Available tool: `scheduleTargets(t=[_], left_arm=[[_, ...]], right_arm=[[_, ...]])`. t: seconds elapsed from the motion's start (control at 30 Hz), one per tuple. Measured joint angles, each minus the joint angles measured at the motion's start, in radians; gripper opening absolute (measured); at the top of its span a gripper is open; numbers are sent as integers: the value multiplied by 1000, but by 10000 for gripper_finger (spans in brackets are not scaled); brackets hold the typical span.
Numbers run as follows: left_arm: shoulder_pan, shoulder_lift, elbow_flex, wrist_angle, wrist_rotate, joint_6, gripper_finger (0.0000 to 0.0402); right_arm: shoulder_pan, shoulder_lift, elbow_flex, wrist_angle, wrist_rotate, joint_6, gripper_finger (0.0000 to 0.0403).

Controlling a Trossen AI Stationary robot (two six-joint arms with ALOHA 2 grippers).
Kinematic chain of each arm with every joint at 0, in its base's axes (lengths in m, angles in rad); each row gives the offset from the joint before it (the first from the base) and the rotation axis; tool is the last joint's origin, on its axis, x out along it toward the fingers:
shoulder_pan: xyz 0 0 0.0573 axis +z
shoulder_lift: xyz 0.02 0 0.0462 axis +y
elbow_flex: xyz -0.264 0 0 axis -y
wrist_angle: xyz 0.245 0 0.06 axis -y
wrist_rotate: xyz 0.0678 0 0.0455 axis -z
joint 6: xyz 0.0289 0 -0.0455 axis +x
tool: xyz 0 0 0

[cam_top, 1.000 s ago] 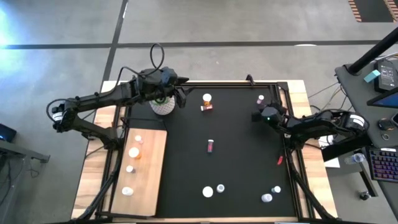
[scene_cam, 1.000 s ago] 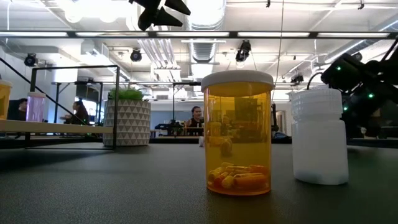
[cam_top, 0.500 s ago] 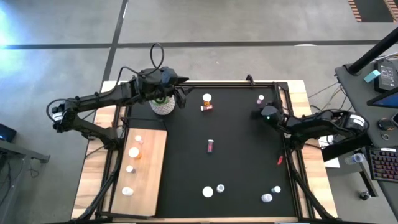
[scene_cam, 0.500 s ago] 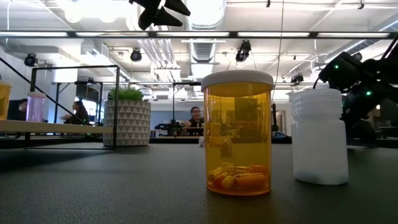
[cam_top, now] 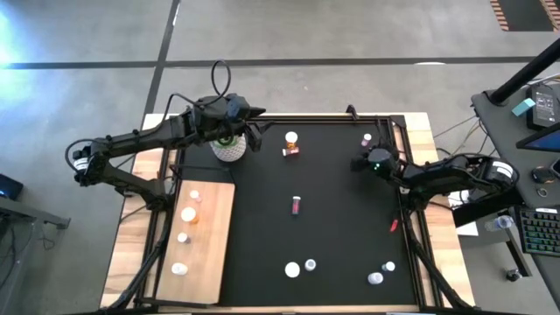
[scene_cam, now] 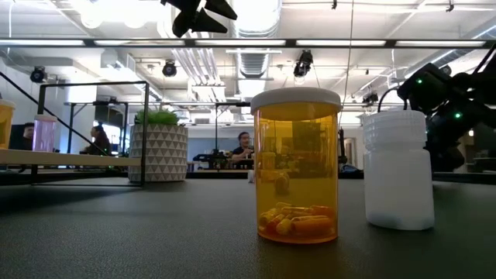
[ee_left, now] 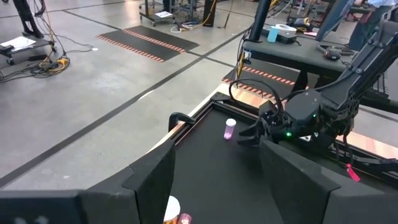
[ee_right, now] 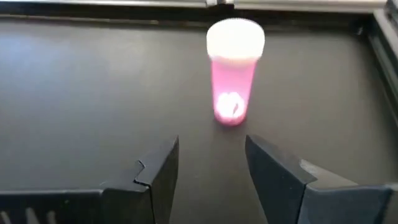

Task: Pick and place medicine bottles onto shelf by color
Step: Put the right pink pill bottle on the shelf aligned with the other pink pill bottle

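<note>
- Your left gripper [cam_top: 256,137] hangs over the far-left corner of the black mat [cam_top: 332,227], just beside the white speckled pot with the green plant [cam_top: 227,147]; its fingers stand apart with nothing between them.
- On your pale plywood shelf board [cam_top: 210,241] at the left edge, four small white-capped bottles [cam_top: 188,213] stand in a row.
- Near the far edge sits an orange bottle with a white cap [cam_top: 290,138], a small maroon one [cam_top: 290,151] touching it.
- A pink bottle lying on its side [cam_top: 297,206] rests mid-mat.
- Your right gripper [cam_top: 360,163] is low near the far-right corner, fingers parted and empty, facing the upright pink bottle with the white cap [ee_right: 234,71], which stands just beyond the fingertips.
- More white-capped bottles [cam_top: 300,267] wait along the near edge.
</note>
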Motion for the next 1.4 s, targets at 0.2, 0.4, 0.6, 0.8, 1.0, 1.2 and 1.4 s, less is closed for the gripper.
scheduleTargets(t=[0.2,0.4,0.6,0.8,1.0,1.2,1.4], left_arm=[[0,0,0,0,0,0,221],[1,0,0,0,0,18,221],[6,0,0,0,0,53,221],[22,0,0,-1,0,53,221],[27,0,0,-2,0,61,221],[27,0,0,-2,0,98,221],[27,0,0,-1,0,97,221]], right_arm=[[-58,0,0,13,-19,-33,178],[-109,0,0,13,-121,-12,178],[-108,0,0,1,-124,41,178],[-109,0,-1,0,-200,160,196],[-109,0,-1,18,-235,45,237],[-109,0,-1,35,-115,-119,263],[-113,0,-1,57,-104,-137,261]])
